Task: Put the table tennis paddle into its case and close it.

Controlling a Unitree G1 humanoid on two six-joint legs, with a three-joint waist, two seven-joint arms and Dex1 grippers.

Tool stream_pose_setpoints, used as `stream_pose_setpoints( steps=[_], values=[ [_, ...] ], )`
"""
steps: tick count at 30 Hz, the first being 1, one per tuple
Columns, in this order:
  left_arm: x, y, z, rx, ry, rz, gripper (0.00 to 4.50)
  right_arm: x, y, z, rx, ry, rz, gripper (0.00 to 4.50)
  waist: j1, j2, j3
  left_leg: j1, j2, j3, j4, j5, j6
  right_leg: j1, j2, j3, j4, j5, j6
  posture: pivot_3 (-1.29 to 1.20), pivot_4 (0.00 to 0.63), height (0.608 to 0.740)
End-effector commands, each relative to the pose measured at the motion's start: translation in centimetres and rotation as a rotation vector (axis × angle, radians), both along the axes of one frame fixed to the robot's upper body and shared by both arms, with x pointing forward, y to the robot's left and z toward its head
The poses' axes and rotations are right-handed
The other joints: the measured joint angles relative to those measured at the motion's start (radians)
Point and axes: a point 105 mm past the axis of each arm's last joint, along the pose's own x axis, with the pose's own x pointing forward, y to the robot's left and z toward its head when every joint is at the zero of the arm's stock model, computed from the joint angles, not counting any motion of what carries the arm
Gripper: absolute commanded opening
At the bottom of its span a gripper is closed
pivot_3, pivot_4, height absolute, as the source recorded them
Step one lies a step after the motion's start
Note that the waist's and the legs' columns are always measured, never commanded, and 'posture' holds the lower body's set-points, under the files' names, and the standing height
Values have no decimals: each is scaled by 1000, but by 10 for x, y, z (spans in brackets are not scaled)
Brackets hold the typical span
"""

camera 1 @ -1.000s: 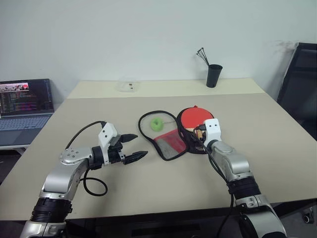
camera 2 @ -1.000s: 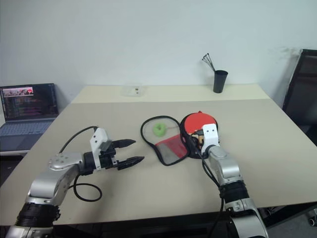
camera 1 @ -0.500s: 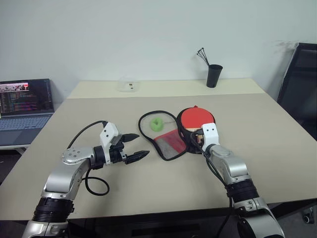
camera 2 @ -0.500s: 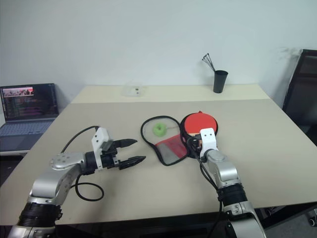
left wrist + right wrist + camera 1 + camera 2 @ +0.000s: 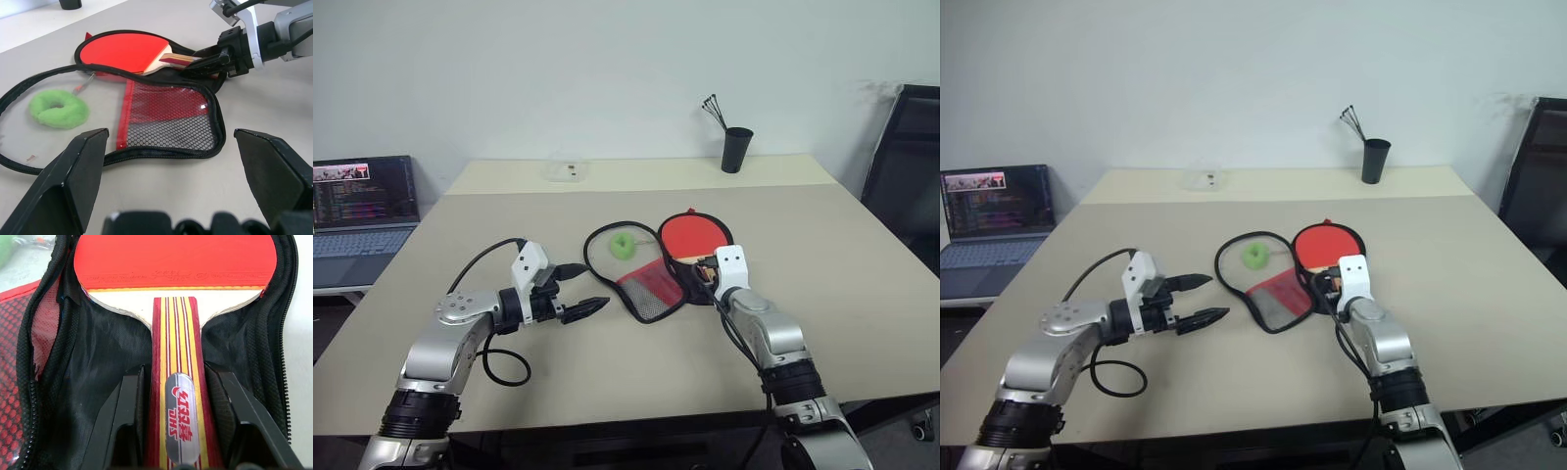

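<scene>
**Right claw clamped on the paddle handle inside the open case**

The right claw [image 5: 178, 431] has its two black fingers [image 5: 128, 416] pressed against either side of the striped wooden handle of the table tennis paddle [image 5: 173, 264], gripping it. The paddle lies red face up in the lower half of the case [image 5: 161, 122], its handle pointing toward the robot and its round blade resting on the case's black lining. The case is unzipped and spread flat on the worktop [image 5: 607, 382]; its red flap with the mesh pocket lies folded out to the robot's left of the paddle, and the black zipper edge loops out in a wide ring beyond it. Inside that ring sits a small green ring-shaped object [image 5: 623, 246], apart from the paddle.

The left claw [image 5: 579, 291] hovers above the worktop near the mesh flap, fingers spread wide and holding nothing, pointing toward the case.

Farther back stand a black cup [image 5: 736, 149] with thin sticks in it and a small clear box [image 5: 568, 170]. A laptop [image 5: 362, 204] sits open beside the worktop on the robot's left.
</scene>
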Motion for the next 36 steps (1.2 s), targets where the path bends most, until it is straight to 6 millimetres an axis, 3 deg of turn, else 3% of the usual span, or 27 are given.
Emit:
stream_pose_setpoints(
  steps=[1, 7, 12, 15, 20, 29, 36],
  values=[
    [-2, -6, 14, -1, -60, -29, 4500, -1, 1, 16, 38, -58, -10, 1766, 0, 0, 0, 0, 0, 0, 0, 0, 0, 0, 0, 0, 0, 0, 0, 0, 150, 740],
    [0, -5, 14, -4, -64, -18, 4500, -5, 7, 24, 48, -73, 14, 3698, 0, 0, 0, 0, 0, 0, 0, 0, 0, 0, 0, 0, 0, 0, 0, 0, 150, 740],
    [0, -1, 13, 0, -61, 1, 4500, -16, 14, 51, 75, -142, 98, 3698, 1, 0, 0, 0, 0, 0, 0, 0, 0, 0, 0, 0, 0, 0, 0, 0, 150, 740],
    [3, 7, 7, 22, -42, 36, 4500, -37, 22, 76, 88, -187, 261, 3698, 2, 0, 0, 0, 0, -1, 0, 0, 0, 0, 0, 0, 0, 0, 0, 0, 150, 740],
    [15, 31, -15, 118, 34, 149, 3333, -69, 18, 96, 26, -200, 475, 3734, 2, 0, 0, 1, -1, -1, 0, 0, 0, 1, 0, -1, 0, -3, 4, 0, 150, 740],
    [45, 30, -31, 127, 64, 244, 70, -69, 1, 107, -12, -211, 465, 3734, 5, -1, -1, 0, -2, -1, 1, 0, 0, 1, 0, -2, 0, -2, 4, 0, 150, 740],
    [63, 15, -46, 110, 88, 261, 27, -72, -1, 102, -32, -201, 465, 3734, 4, -2, -1, 0, -2, -1, 1, 0, 0, 1, 0, -2, 0, 0, 0, 0, 150, 740]
  ],
)
